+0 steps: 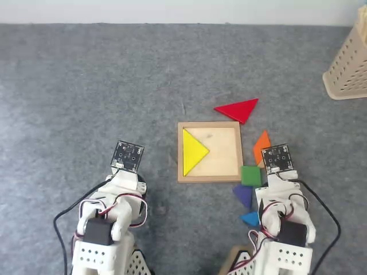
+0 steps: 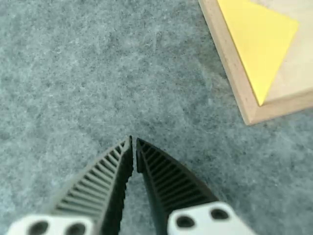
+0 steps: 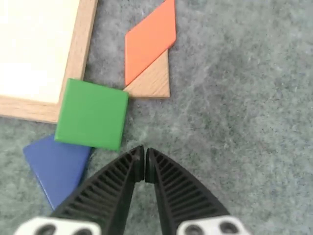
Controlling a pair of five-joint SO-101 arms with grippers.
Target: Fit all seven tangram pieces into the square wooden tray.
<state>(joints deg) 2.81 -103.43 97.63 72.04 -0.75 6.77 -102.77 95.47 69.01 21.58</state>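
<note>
Nearest you, by the near edge of the counter (image 1: 86, 80), both arms sit low. Your left tool (image 2: 133, 142) hangs over bare grey surface with its jaws pressed together on nothing. Your right tool (image 3: 145, 150) is likewise closed and empty, just short of the green square (image 3: 91, 113).

Beside the right arm lies the light blue triangle (image 1: 250, 218). A little farther on is the dark blue triangle (image 1: 243, 195), which touches the green square. That square meets the near right corner of the tray (image 1: 209, 179); I cannot tell whether it rides up on the rim.

Inside the tray only the yellow triangle (image 1: 192, 150) is placed, flush against the left wall, so I judge one piece done and six left. Right of the tray, the orange parallelogram (image 1: 262, 143) lies partly over a plain wooden triangle (image 3: 152, 81). Beyond the tray's far edge sits the red triangle (image 1: 238, 109), touching the rim at the far right corner.

The pieces crowd the tray's right side, so you have little slack there. You have room left of the tray and toward the far edge. A slatted basket (image 1: 347, 63) stands at the far right corner, well apart.
</note>
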